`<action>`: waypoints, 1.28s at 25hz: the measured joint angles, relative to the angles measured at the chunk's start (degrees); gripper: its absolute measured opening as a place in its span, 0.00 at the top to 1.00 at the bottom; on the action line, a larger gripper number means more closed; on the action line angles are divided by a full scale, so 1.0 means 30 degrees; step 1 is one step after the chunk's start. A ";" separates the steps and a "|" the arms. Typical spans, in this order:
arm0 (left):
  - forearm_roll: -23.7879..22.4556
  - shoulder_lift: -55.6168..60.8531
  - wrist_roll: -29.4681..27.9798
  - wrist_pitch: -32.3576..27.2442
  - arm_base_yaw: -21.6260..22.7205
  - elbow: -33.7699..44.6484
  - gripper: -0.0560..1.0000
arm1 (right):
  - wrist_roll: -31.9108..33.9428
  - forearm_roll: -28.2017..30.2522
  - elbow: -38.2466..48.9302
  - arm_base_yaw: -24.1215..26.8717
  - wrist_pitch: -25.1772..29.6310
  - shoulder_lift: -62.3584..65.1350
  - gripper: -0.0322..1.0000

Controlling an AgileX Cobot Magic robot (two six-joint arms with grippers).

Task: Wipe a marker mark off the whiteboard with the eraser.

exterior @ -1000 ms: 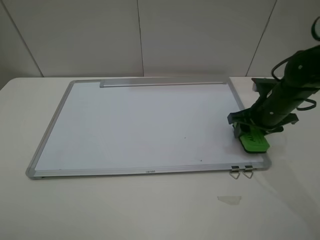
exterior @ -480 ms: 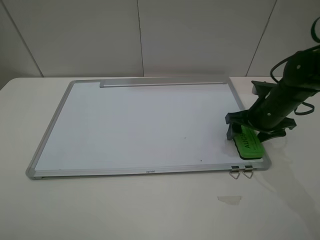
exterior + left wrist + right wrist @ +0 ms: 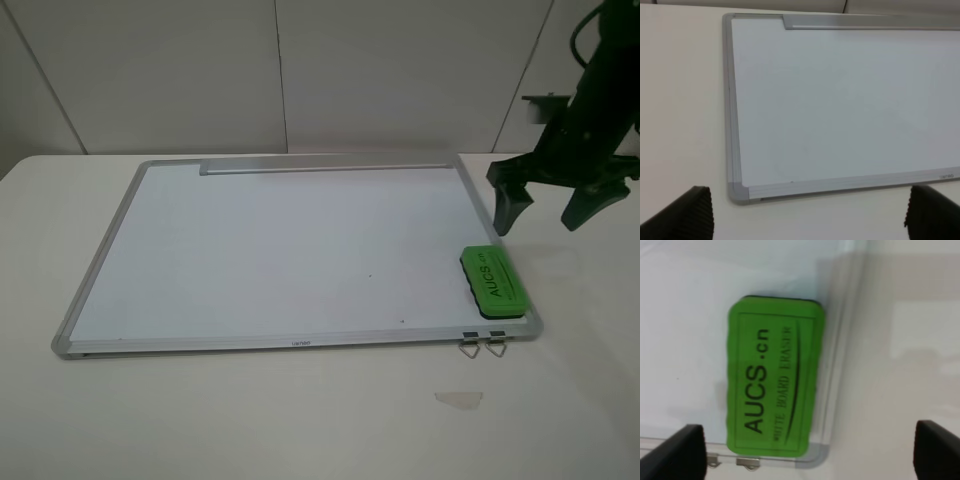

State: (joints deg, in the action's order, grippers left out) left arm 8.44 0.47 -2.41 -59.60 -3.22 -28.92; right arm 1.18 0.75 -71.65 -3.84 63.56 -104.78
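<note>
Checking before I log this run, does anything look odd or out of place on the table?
Little stands out. The eraser lies on the whiteboard corner against its frame, and a pale scrap sits on the table. No marker mark shows.

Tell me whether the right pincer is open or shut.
Open. The right pincer hangs above the table with its two fingers spread wide and nothing between them; the eraser lies free on the whiteboard.

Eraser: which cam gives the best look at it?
Right wrist. The eraser fills the middle of the frame from above, lettering readable, lying at the whiteboard corner. The exterior high view shows it small but places it near the board's front right corner. The left wrist view does not show it.
</note>
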 joint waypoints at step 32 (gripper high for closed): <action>0.0000 0.0000 0.0000 0.0000 0.0000 0.0000 0.21 | 0.0139 -0.0420 0.9449 -0.0310 0.0477 2.2366 0.17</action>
State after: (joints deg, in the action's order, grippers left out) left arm 8.44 0.47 -2.41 -59.60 -3.22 -28.92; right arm 1.60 -0.51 -43.30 -4.77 64.99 -37.68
